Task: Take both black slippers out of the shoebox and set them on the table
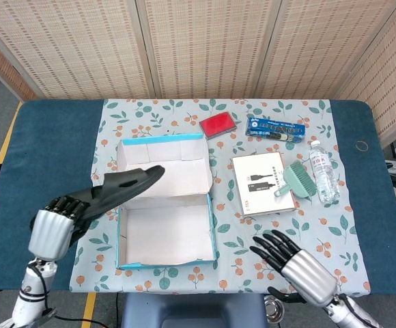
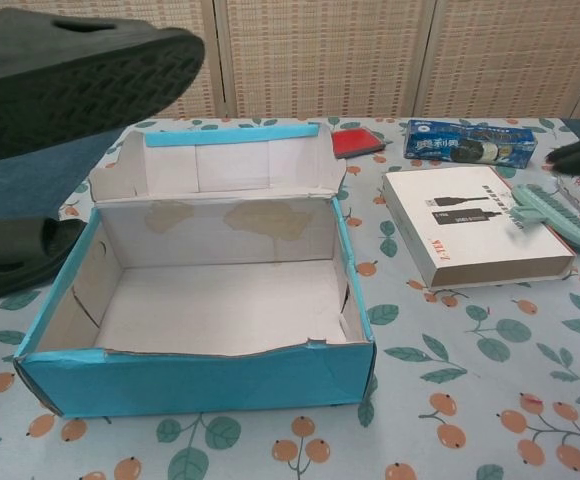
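Observation:
My left hand grips one black slipper by its heel end and holds it in the air over the box's left side; its ridged sole fills the top left of the chest view. The other black slipper lies on the table left of the box, and the head view hides it under the hand and held slipper. The blue shoebox stands open with its white floor bare. My right hand hovers near the front right of the table with fingers spread, holding nothing.
Right of the box lie a white carton with a green brush on it, and a water bottle. A red pouch and a blue biscuit pack sit behind. The floral cloth covers the table's middle.

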{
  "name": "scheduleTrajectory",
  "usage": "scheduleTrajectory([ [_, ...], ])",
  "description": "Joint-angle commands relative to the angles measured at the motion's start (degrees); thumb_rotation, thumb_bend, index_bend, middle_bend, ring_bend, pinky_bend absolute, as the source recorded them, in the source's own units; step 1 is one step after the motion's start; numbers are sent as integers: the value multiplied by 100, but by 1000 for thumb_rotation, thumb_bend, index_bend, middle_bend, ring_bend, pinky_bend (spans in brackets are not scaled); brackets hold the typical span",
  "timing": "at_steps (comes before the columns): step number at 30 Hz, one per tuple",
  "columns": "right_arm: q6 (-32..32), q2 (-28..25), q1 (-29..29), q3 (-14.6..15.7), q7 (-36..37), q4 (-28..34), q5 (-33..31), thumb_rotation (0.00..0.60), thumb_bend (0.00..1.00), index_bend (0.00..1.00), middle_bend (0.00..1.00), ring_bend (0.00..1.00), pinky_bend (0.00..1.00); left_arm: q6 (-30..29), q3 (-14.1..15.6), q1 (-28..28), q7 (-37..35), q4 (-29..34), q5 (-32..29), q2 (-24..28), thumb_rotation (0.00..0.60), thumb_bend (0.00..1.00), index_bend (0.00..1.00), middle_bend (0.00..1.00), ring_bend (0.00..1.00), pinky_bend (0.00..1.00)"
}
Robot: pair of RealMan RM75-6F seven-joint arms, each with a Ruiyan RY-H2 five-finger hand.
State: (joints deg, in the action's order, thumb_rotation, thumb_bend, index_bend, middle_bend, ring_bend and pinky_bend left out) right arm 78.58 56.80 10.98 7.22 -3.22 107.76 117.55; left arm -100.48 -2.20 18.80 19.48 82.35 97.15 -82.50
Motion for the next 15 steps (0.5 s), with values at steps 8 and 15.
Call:
scheduleTrajectory([
  [8,2032,-773,-846,550,1160,-641,569,472,244,0,0,0,0,-585,170,-1104,-1660,-3259,-501,-643,600,792,695,635,472,626],
  [15,2076,-807,-977,659,1141,-695,679,473,243,0,0,0,0,-192,186,-1408,-2279,-5013,-776,-1262,600,796,691,624,472,620],
])
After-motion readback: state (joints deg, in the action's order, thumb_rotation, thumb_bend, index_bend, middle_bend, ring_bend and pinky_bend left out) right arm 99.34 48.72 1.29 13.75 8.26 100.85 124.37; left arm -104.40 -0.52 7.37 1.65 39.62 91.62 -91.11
